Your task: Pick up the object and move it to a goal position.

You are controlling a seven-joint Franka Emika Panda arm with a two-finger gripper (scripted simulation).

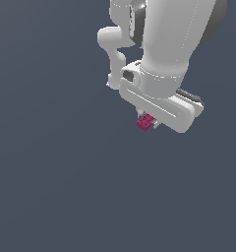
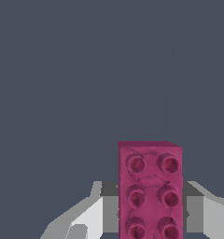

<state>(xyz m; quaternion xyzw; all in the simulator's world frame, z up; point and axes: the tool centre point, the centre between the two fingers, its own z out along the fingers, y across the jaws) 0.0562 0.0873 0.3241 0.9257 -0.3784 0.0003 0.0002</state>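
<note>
The pincer [image 1: 150, 123] was closed on the magenta studded brick [image 2: 150, 189], fingers [image 2: 90, 217] pressing its long sides. The brick looked rigid, light and smooth-walled (likely slippery); a grip across the flat flanks, centred, seemed best.

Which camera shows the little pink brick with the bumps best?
The wrist view. There the pink brick fills much of the picture, and you can see its round studs in two rows, with a gripper finger on each side. In the exterior view the brick is only a tiny pink bit peeking out under the big white gripper.
</note>
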